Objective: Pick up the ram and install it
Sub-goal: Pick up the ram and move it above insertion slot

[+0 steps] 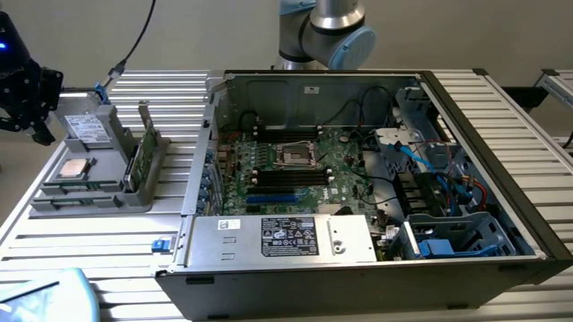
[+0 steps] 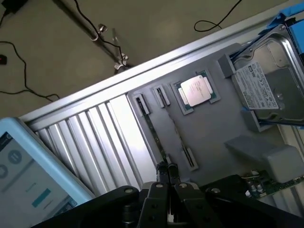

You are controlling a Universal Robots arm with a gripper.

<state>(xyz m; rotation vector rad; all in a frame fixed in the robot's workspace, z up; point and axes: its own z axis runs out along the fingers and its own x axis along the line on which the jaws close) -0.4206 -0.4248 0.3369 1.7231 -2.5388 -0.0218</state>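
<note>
In the exterior view the gripper (image 1: 34, 127) hangs off the far end of the grey tray (image 1: 106, 161), at the exterior view's left. It is well apart from the open case (image 1: 268, 94) and its motherboard (image 1: 296, 168), so no part of the install looks begun. In the wrist view its fingers (image 2: 163, 173) are pressed together with nothing between them, close by one end of the ram (image 2: 153, 130). The ram stands on edge in a tray slot beside the CPU (image 2: 197, 90); whether the fingers touch it I cannot tell, and by my judgement the pickup, the carry and the seating are all left to do.
</note>
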